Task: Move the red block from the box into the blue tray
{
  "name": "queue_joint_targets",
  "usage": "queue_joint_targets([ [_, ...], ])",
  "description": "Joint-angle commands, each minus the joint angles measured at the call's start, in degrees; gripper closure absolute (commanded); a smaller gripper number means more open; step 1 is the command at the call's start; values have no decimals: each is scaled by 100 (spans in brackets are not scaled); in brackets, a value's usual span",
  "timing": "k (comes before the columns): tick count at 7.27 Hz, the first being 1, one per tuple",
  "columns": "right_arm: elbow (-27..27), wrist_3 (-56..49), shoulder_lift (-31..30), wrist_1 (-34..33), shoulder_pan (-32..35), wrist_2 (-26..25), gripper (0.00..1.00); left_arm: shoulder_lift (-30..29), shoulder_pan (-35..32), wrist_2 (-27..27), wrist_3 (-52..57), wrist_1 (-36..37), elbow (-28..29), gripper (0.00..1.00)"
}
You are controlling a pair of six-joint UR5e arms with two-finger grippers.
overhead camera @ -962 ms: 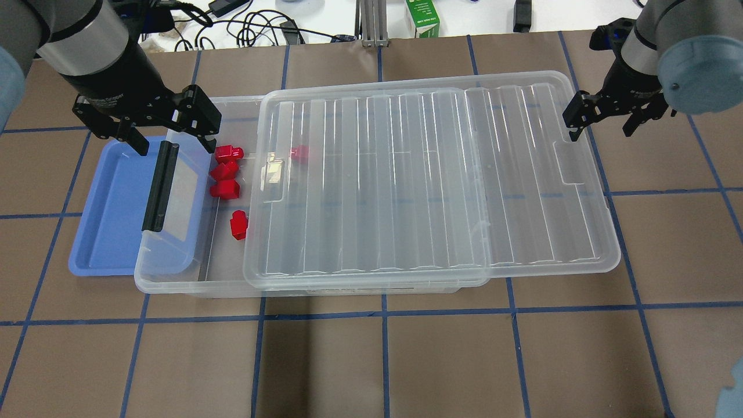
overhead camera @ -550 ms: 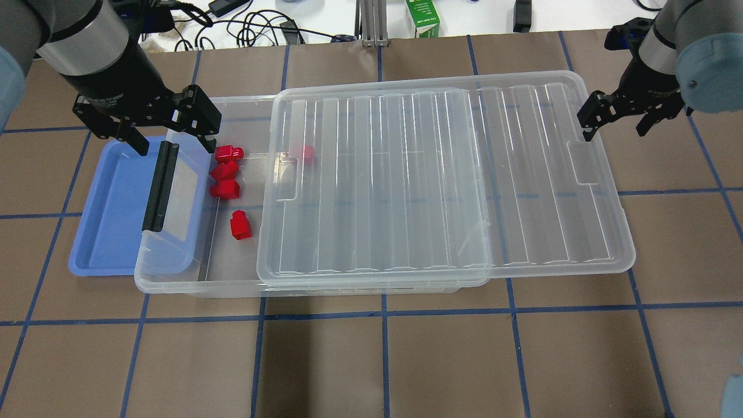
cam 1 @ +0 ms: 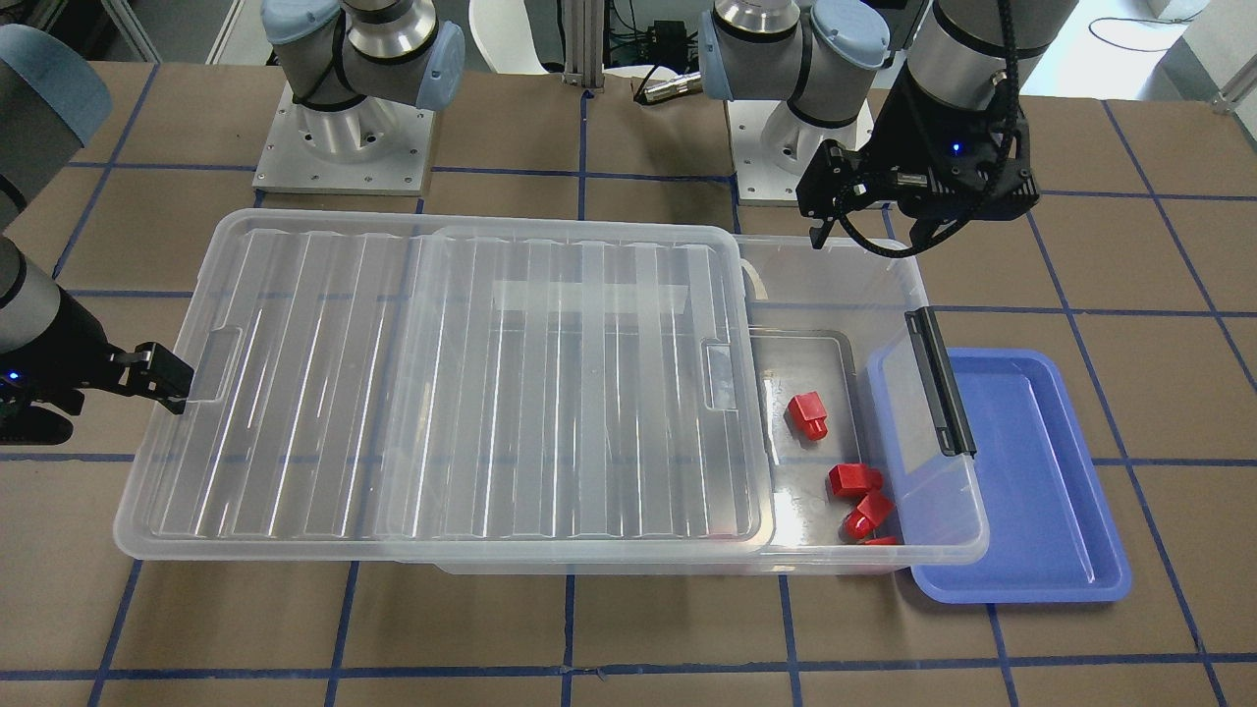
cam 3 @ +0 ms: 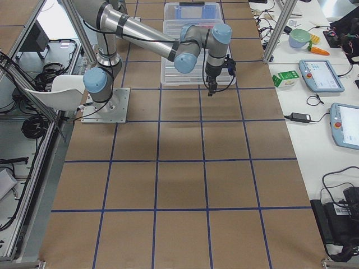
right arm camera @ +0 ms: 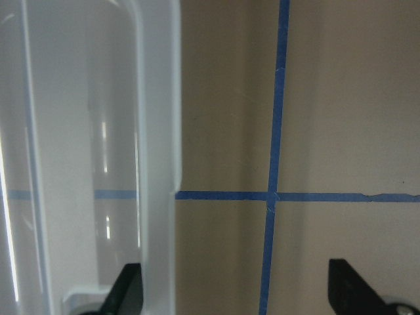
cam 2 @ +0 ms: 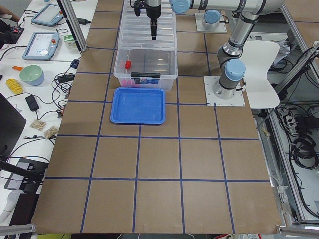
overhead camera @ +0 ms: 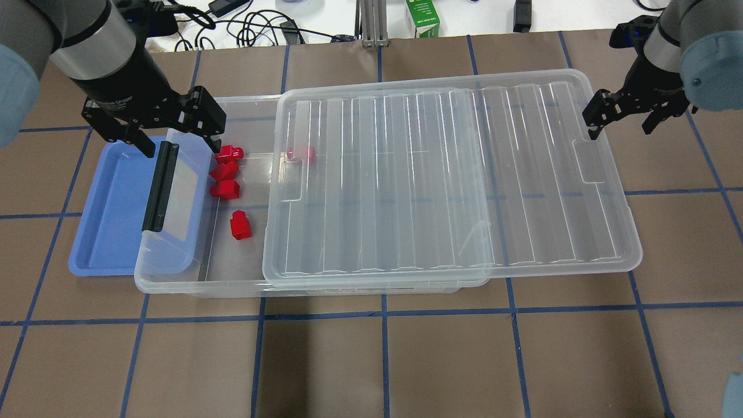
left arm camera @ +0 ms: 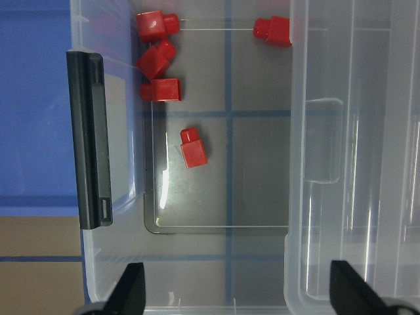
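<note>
Several red blocks lie in the uncovered left end of the clear box [overhead camera: 174, 285]; one lone red block [overhead camera: 240, 225] shows in the left wrist view [left arm camera: 193, 147] and the front view [cam 1: 808, 414]. The ribbed lid [overhead camera: 435, 180] covers the rest and overhangs the box's right end. The blue tray [overhead camera: 110, 209] lies empty, partly under the box's end with the black latch [overhead camera: 159, 186]. My left gripper [overhead camera: 180, 142] is open and empty above that end. My right gripper [overhead camera: 620, 126] is open, with one finger at the lid's right rim [right arm camera: 161, 131].
A fifth red block [overhead camera: 302, 153] sits half under the lid's left edge. A green carton [overhead camera: 422, 17], cables [overhead camera: 249, 26] and a metal post [overhead camera: 371, 23] are beyond the table's far edge. Brown table with blue tape lines surrounds the box.
The lid has slid to the right along the box, and my right gripper has moved right with it. More of the box's left end is uncovered. My left gripper has shifted slightly right.
</note>
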Motion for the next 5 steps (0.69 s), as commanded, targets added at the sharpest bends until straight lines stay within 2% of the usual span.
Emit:
queue_joint_targets([
  [1, -9, 0, 0, 9, 2, 6, 0, -229, 50, -16, -49, 517, -501, 0],
  [3, -70, 26, -87, 71, 19, 50, 0, -564, 59, 1, -66, 2367, -1650, 0],
  [4, -192, 52, -192, 149, 54, 59, 0, -696, 85, 10, -23, 2706, -1934, 0],
  [5, -263, 96, -307, 359, 72, 146, 0, -862, 103, 27, -93, 2762, -1980, 0],
])
